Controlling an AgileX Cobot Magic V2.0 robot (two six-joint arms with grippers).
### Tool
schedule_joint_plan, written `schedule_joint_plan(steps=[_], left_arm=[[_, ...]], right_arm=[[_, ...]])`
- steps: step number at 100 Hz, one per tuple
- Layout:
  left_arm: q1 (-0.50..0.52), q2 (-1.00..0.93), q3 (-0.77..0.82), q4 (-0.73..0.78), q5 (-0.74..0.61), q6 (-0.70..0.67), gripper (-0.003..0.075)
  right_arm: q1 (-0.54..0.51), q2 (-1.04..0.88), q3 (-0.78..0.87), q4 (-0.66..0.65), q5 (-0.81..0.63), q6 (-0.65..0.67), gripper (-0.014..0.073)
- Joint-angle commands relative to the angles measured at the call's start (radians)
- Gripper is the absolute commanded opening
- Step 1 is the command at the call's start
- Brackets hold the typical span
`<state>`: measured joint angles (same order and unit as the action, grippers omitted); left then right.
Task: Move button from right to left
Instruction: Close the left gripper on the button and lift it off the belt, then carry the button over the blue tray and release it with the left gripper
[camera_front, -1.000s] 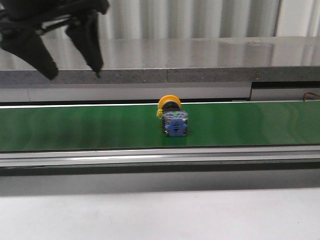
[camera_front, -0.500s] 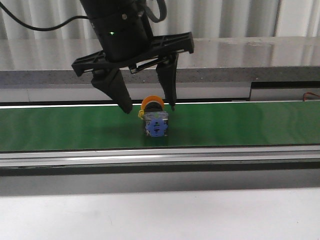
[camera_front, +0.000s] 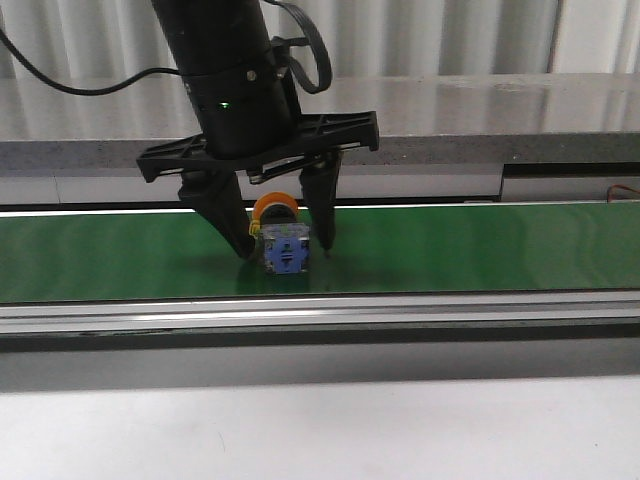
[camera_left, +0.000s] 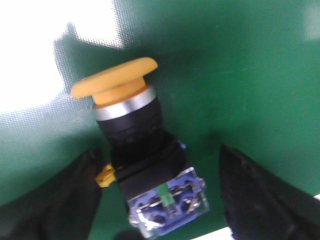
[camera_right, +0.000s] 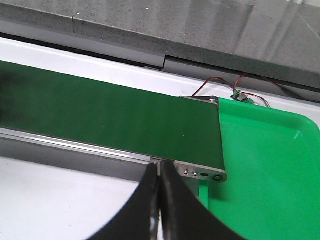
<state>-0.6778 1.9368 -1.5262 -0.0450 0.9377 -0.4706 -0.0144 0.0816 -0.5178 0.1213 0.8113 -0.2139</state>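
Observation:
The button (camera_front: 279, 240) lies on its side on the green conveyor belt (camera_front: 480, 250), yellow-orange cap to the back, grey-blue contact block toward the front. My left gripper (camera_front: 287, 250) is open and lowered around it, one finger on each side, tips near the belt. In the left wrist view the button (camera_left: 145, 165) lies between the two black fingers (camera_left: 260, 195) with gaps on both sides. My right gripper (camera_right: 160, 172) is shut and empty, over the white table by the belt's right end; it does not show in the front view.
A grey ledge (camera_front: 450, 130) runs behind the belt, and a metal rail (camera_front: 400, 312) runs along its front. A green tray (camera_right: 270, 165) sits at the belt's right end, with wires (camera_right: 235, 87) behind it.
The button has ridden left along the belt. My left arm came in from the upper left, dropped over the button and followed it, its fingers now lower and straddling it.

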Motion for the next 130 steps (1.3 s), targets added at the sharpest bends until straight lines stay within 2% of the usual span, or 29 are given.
schedule_joint_plan(steps=[1, 10, 23, 45, 69, 85, 109, 130], left_arm=[[-0.007, -0.048, -0.032, 0.006, 0.0, -0.013, 0.0345], [-0.007, -0.055, -0.032, 0.027, 0.012, -0.023, 0.0258], [-0.005, -0.08, -0.034, 0.045, 0.012, -0.023, 0.0178], [0.005, -0.147, -0.069, 0.105, 0.052, -0.023, 0.0169], [0.091, -0.233, -0.079, 0.203, 0.158, -0.017, 0.0168], [0.191, -0.27, -0.078, 0.258, 0.225, 0.071, 0.0168], [0.415, -0.281, -0.076, 0.313, 0.326, 0.207, 0.0168], [0.608, -0.279, -0.067, 0.393, 0.326, 0.29, 0.0168]], right_arm=[[0.0, 0.012, -0.021, -0.002, -0.068, -0.008, -0.0066], [0.0, 0.012, -0.021, -0.002, -0.068, -0.008, -0.0066], [0.0, 0.012, -0.021, -0.002, -0.068, -0.008, -0.0066], [0.0, 0.012, -0.021, -0.002, -0.068, -0.008, -0.0066], [0.0, 0.012, -0.021, -0.002, -0.068, -0.008, -0.0066], [0.0, 0.012, -0.021, -0.002, -0.068, -0.008, -0.0066], [0.0, 0.012, -0.021, -0.002, -0.068, -0.008, -0.0066], [0.0, 0.012, -0.021, -0.002, -0.068, -0.008, -0.0066]])
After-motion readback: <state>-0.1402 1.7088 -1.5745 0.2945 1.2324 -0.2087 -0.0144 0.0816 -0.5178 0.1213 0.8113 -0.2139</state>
